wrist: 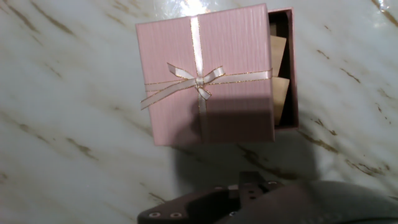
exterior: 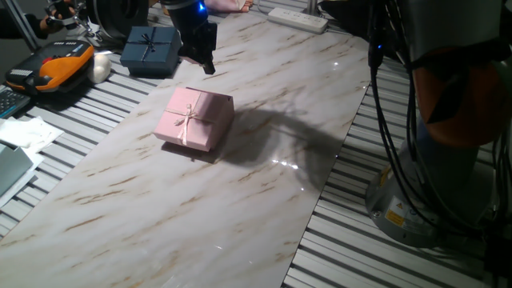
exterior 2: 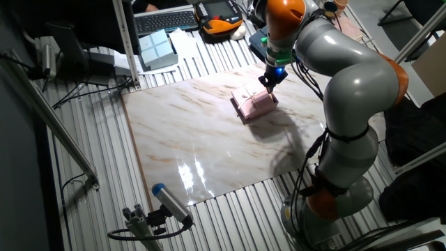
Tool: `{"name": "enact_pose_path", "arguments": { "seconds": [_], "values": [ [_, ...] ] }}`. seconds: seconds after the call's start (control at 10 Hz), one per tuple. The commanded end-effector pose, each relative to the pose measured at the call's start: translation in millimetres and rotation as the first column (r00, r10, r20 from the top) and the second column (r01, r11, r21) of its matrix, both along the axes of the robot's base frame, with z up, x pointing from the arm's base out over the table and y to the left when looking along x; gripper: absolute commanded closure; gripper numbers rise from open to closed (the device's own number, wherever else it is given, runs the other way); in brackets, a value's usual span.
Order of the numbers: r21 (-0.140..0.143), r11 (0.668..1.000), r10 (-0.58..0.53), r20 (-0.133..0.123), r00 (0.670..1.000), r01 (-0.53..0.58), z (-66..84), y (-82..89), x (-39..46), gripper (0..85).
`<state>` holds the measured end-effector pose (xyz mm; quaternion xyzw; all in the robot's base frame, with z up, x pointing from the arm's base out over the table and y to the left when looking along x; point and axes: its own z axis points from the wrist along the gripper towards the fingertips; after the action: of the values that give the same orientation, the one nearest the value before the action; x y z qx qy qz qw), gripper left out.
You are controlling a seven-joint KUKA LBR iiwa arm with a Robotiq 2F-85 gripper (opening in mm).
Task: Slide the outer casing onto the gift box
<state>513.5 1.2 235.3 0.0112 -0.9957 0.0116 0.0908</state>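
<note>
In the hand view, the gripper [exterior: 206,62] shows only as a dark blur at six o'clock; its fingers are pressed together; it hangs above the marble tabletop [wrist: 56,112], gripping nothing; beyond, at centre, lies the outer casing [wrist: 205,74], bow up, askew on the gift box [wrist: 287,68], whose open part with tan lining juts toward three o'clock; their shared long axis runs nine to three.

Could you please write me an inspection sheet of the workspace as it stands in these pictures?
Surface: marble-look board on a slatted table.
Job's things: outer casing with bow, askew on the gift box, whose inside shows at one edge.
Clutter: dark blue box, power strip, orange device.
Grippers: gripper above the table beyond the pink box, holding nothing; jaws shut.
Cables: black cables hang beside the arm's base.
Surroundings: keyboard, metal frame.
</note>
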Motion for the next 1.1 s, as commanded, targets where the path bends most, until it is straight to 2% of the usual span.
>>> {"name": "enact_pose_path", "arguments": {
  "seconds": [0.0, 0.4, 0.7, 0.8, 0.9, 1.0],
  "values": [
    [0.000, 1.000, -0.002, 0.001, 1.000, 0.002, 0.0, 0.0, -0.1, 85.0],
    [0.000, 1.000, 0.003, -0.010, 1.000, -0.003, 0.2, 0.0, 0.3, 85.0],
    [0.004, 1.000, 0.013, -0.008, 1.000, -0.013, 0.2, 0.0, 0.3, 85.0],
    [0.032, 0.999, -0.012, -0.005, 1.000, 0.012, 0.2, 0.0, 0.3, 85.0],
    [0.115, 0.991, -0.068, 0.005, 0.998, 0.067, 0.2, 0.0, 0.3, 85.0],
    [0.147, 0.984, -0.103, 0.020, 0.994, 0.099, 0.2, 0.0, 0.3, 85.0]
  ]
}}
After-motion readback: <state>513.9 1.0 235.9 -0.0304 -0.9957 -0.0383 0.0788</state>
